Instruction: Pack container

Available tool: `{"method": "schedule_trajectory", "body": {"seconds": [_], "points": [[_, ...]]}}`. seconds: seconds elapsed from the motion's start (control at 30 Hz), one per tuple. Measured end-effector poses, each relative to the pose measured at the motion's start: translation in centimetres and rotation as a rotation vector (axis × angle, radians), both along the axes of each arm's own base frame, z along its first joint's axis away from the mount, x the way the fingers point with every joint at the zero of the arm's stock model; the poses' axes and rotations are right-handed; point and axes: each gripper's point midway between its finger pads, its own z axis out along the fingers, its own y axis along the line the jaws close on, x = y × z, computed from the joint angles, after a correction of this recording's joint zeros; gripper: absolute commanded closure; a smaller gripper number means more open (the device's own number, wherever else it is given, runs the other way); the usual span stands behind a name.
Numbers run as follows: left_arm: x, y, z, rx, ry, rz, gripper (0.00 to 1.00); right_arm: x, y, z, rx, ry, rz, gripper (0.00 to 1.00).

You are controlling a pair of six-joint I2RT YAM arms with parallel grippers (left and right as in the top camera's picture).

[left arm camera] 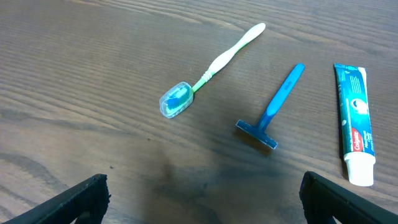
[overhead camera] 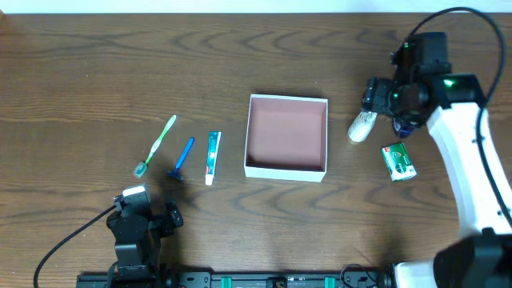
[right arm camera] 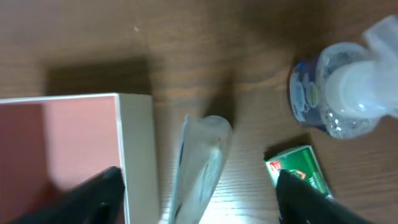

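Note:
The container (overhead camera: 286, 170), a square white box with a pinkish-brown floor, sits empty at the table's middle; its right wall shows in the right wrist view (right arm camera: 135, 155). My right gripper (overhead camera: 374, 104) (right arm camera: 199, 202) is open, hovering over a translucent white tube (overhead camera: 362, 126) (right arm camera: 202, 165) that lies between its fingers, just right of the box. My left gripper (overhead camera: 150, 206) (left arm camera: 208, 202) is open and empty at the front left, short of a toothbrush (overhead camera: 156, 146) (left arm camera: 211, 65), a blue razor (overhead camera: 182, 158) (left arm camera: 273, 109) and a toothpaste tube (overhead camera: 212, 157) (left arm camera: 356, 121).
A small green packet (overhead camera: 398, 161) (right arm camera: 298, 171) lies right of the white tube. A clear pump bottle (right arm camera: 339, 93) stands beside it, mostly hidden under the right arm in the overhead view. The table is dark wood.

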Motion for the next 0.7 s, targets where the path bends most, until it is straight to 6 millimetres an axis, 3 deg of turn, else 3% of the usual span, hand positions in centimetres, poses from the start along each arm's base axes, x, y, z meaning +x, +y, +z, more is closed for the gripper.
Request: {"method": "schedule_trajectory", "body": {"seconds": [0.07, 0.23, 0.4, 0.7], "points": [[0.0, 0.0, 0.0, 0.000, 0.000, 0.000, 0.02, 0.2, -0.1, -1.1, -0.009, 0.029, -0.021, 0.54], [0.0, 0.0, 0.0, 0.000, 0.000, 0.000, 0.02, 0.9, -0.4, -1.9, -0.021, 0.033, -0.054, 0.60], [0.0, 0.0, 0.0, 0.000, 0.000, 0.000, 0.02, 1.0, -0.2, -1.6, -0.027, 0.021, -0.058, 0.90], [0.0, 0.0, 0.0, 0.000, 0.000, 0.000, 0.02, -1.0, 2.6, 0.9, -0.086, -0.021, 0.033, 0.99]]}}
